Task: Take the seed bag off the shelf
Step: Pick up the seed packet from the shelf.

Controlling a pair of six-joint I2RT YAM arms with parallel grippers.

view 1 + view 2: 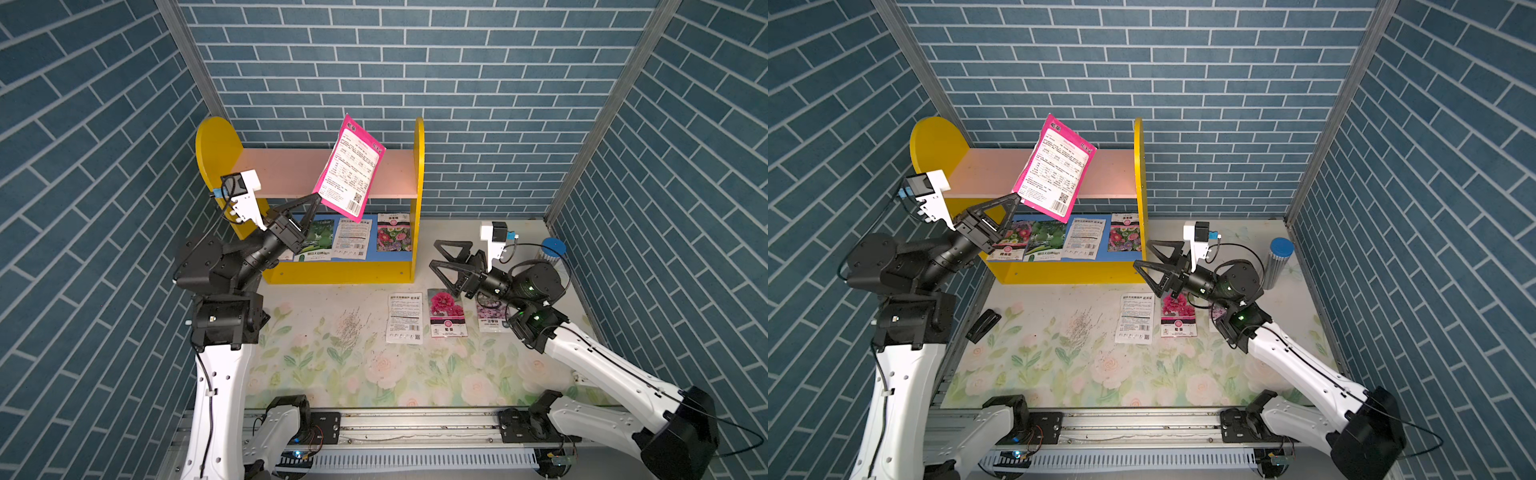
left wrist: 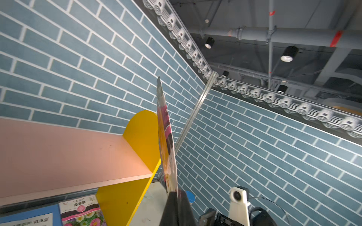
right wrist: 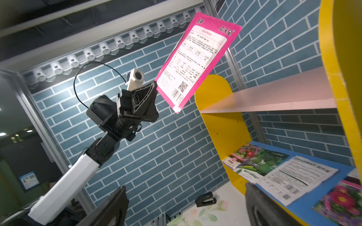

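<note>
At far left, the left claw (image 1: 317, 198) is pinched shut on the lower corner of the pink seed bag (image 1: 351, 170), held tilted in the air before the pink upper board (image 1: 286, 172) of the shelf (image 1: 212, 145). Judged light, thin and slick; grip a sealed edge. Four packets (image 1: 351, 239) lie on the blue lower board (image 1: 395, 256); the right claw (image 1: 434, 253) gapes wide, empty.

My left gripper (image 1: 317, 199) pinches a corner of the pink seed bag (image 1: 351, 168), tilted in the air over the shelf (image 1: 286, 172); my right gripper (image 1: 434, 252) hangs nearby, jaws spread.
</note>
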